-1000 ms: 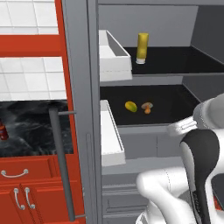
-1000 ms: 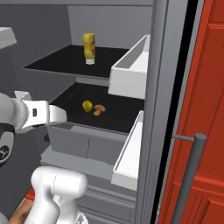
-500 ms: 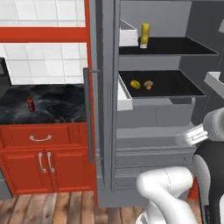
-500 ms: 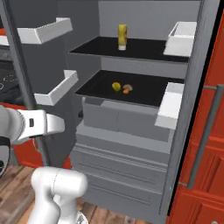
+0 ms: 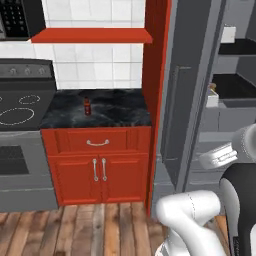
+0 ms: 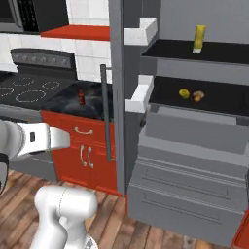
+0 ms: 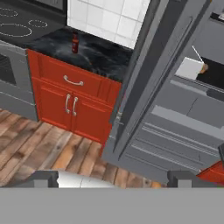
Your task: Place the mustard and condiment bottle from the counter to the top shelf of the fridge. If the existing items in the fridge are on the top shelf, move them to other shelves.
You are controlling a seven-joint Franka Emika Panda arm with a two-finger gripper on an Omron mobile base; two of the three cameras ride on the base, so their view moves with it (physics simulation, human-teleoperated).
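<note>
The condiment bottle stands on the counter, well away at your eleven o'clock from the wide, empty jaws; the mustard sits on the fridge's top shelf.

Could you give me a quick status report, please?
Gripper open, empty. Mustard on fridge top shelf; condiment bottle on counter. Nothing in the way.

One red bottle is seen on the counter. One mustard, one fruit and one mushroom piece are counted in the fridge.
</note>
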